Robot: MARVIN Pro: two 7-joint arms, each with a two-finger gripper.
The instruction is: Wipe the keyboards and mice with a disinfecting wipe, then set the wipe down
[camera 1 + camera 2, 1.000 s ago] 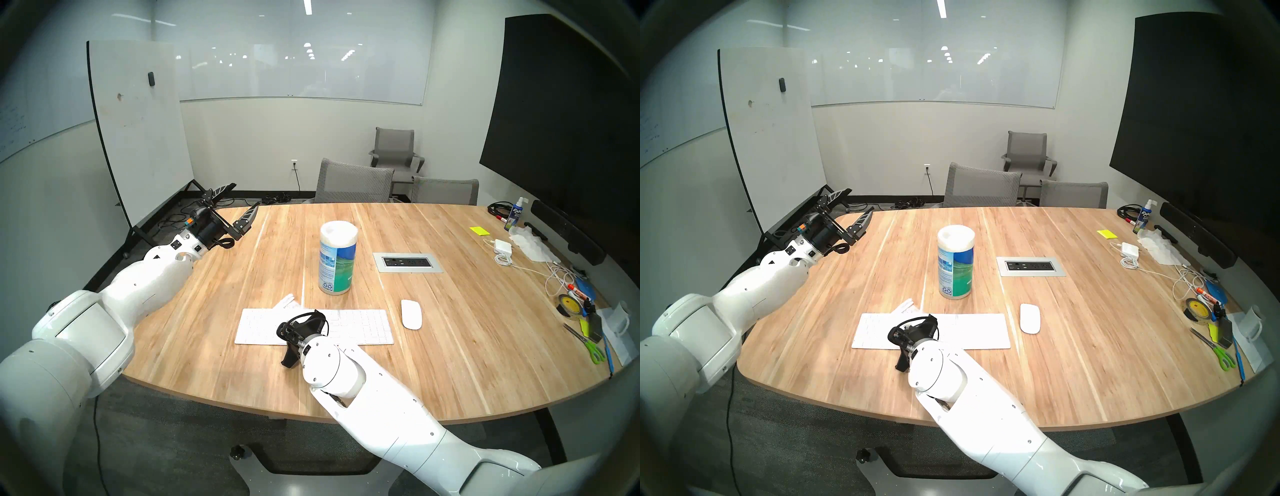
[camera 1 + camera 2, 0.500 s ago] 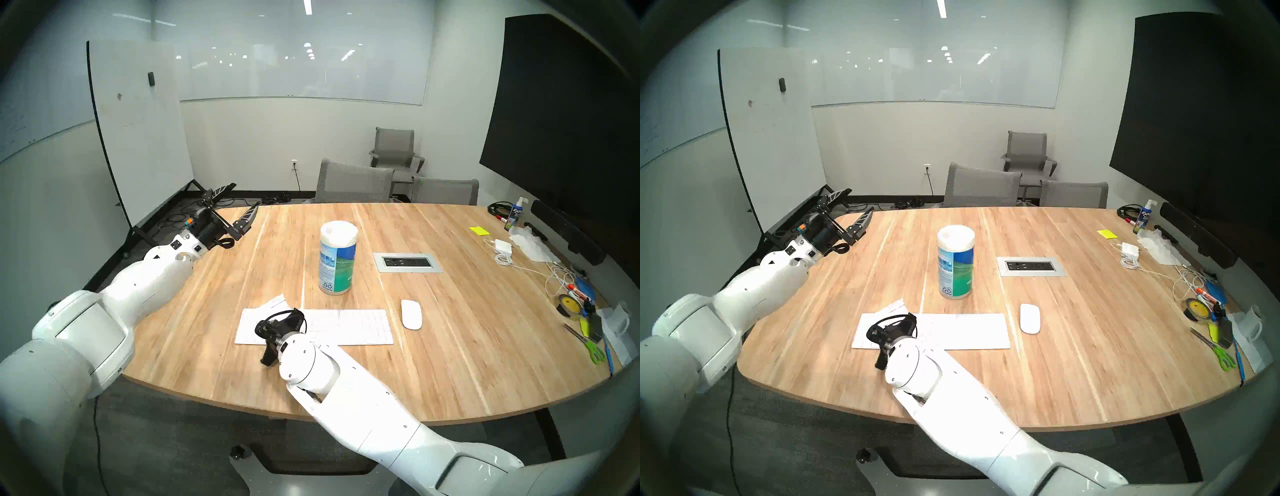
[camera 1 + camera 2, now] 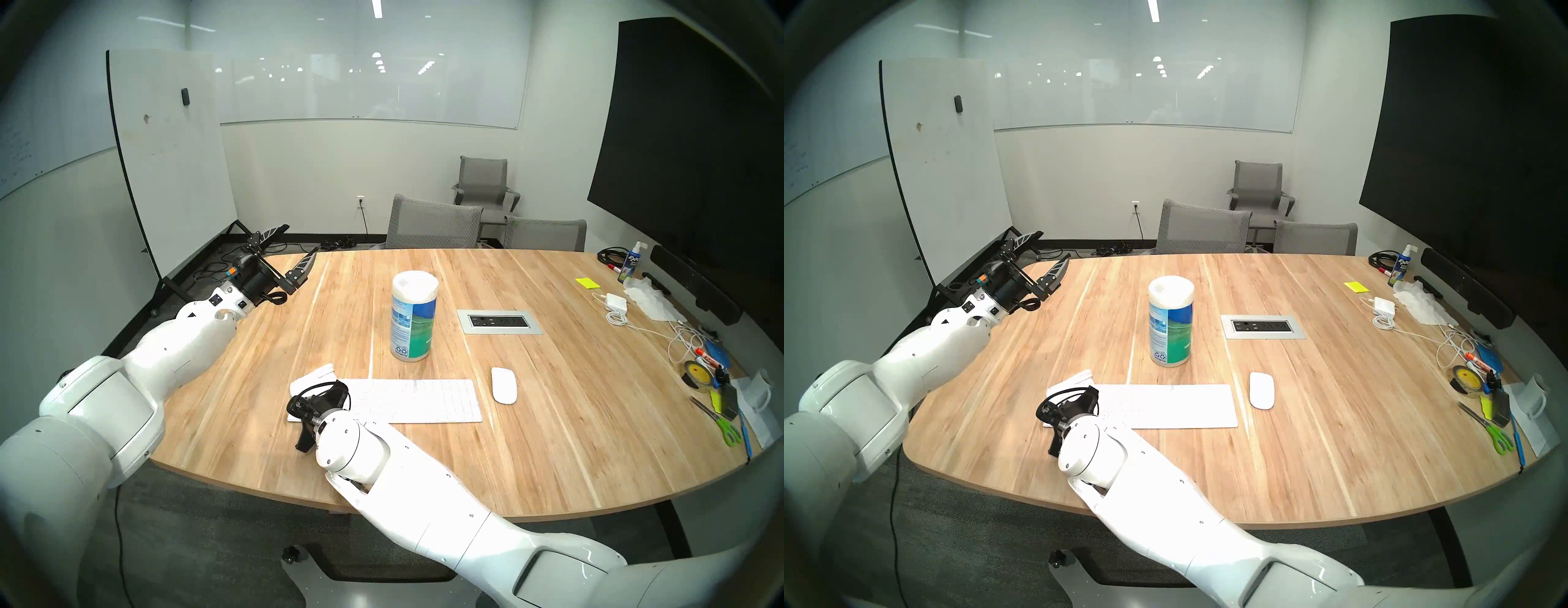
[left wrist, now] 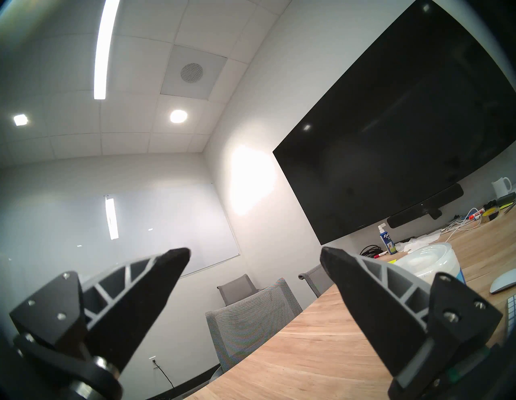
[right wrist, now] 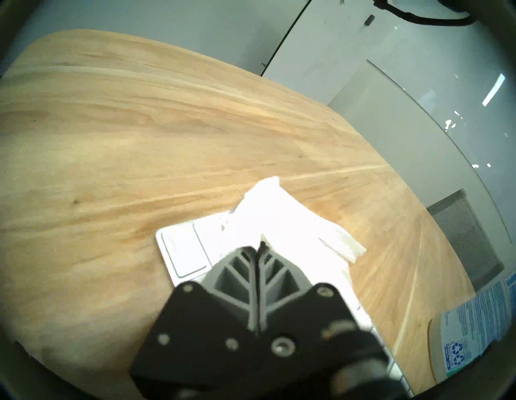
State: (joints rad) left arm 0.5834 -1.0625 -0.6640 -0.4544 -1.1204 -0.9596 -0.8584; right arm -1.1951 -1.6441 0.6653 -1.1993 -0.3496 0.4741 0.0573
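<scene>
Pinching the wipe (image 5: 282, 220), the right gripper (image 5: 258, 247) has its ribbed grey fingers pressed together at lower centre of the right wrist view. Wipe is thin, limp, white, folded into soft creases, draped over the left end of the keyboard (image 3: 418, 399) and spilling onto the wood beyond its far edge. Keyboard is flat, slim, white, rectangular, small square keys, lying low centre in the head view. Mouse (image 3: 504, 385) is a smooth white low oval, just right of the keyboard, not touching it. Table (image 3: 551, 446) is light wood with long streaky grain and a rounded edge. Wipes canister (image 3: 413, 315), white cylinder with blue-green label, stands upright behind the keyboard, centre frame. Left gripper (image 4: 255, 252), black pointed fingers with grey ribbing, spread wide and empty, raised at the table's left edge, mid-left in the head view.
</scene>
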